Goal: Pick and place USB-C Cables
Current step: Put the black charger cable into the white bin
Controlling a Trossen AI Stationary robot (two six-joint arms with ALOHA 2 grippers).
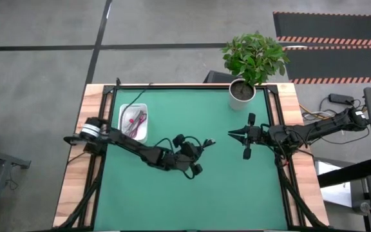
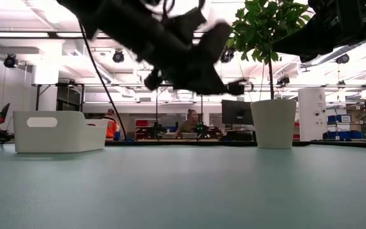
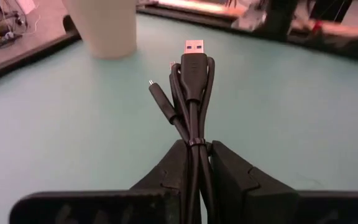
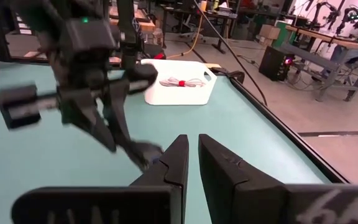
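My left gripper (image 3: 197, 148) hovers over the middle of the green mat (image 1: 172, 193), shut on a black USB cable bundle (image 3: 191, 93). In the high view this gripper (image 1: 197, 147) has the cable (image 1: 206, 142) sticking out toward the table's right. My right gripper (image 4: 192, 143) is shut and empty. It points at the left gripper from the right, a short gap away (image 1: 232, 134). The white tray (image 1: 122, 111) near the far left corner holds a pale bundle with a red tie (image 4: 180, 82) and something reddish (image 1: 131, 120). My left gripper pinches the black cable bundle between its two fingers at the bundle's tied end (image 3: 196, 144), several strands together. The fingers lie along the bundle. Its looped length and plugs (image 3: 193, 48) stick out ahead of the fingertips. The bundle is lifted clear of the mat.
A white pot (image 1: 242, 91) with a leafy plant (image 1: 255, 57) stands at the far edge, right of centre. The mat's near half is bare green. Wooden borders (image 1: 69, 193) run along both sides. People sit at desks in the room beyond (image 2: 189, 122).
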